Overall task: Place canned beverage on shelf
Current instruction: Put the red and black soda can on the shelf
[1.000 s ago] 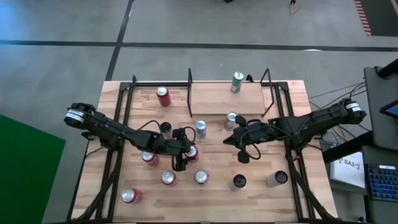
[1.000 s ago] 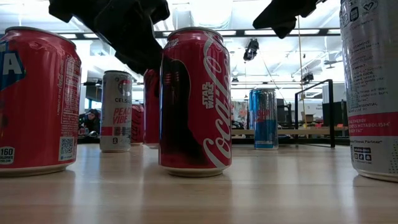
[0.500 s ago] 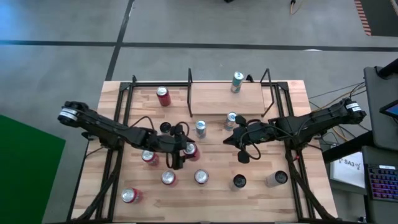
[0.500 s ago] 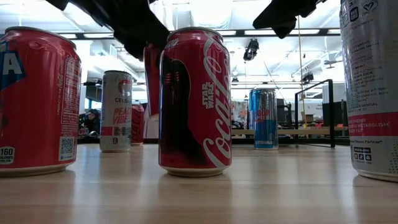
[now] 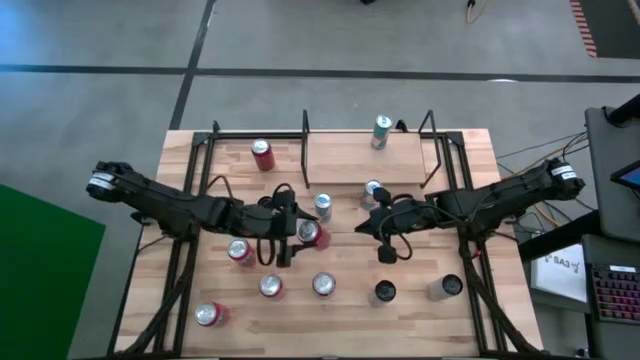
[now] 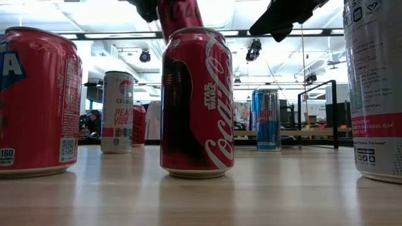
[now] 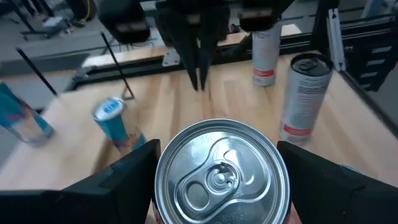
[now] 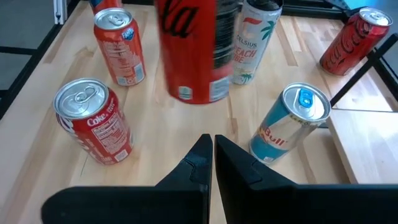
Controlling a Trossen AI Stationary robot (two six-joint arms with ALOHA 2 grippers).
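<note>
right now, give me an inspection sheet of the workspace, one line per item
surface: plank table, cans standing across it.
job's things: red can held in the left gripper, lifted off the table; shelf at the far edge carries one teal can.
clutter: red cans, dark cans and two blue cans stand loose.
grippers: left gripper shut on the red can; right gripper shut, empty, mid-table.
cables: black loops on both arms; wires off the right edge.
surroundings: grey floor, green mat, laptop.
</note>
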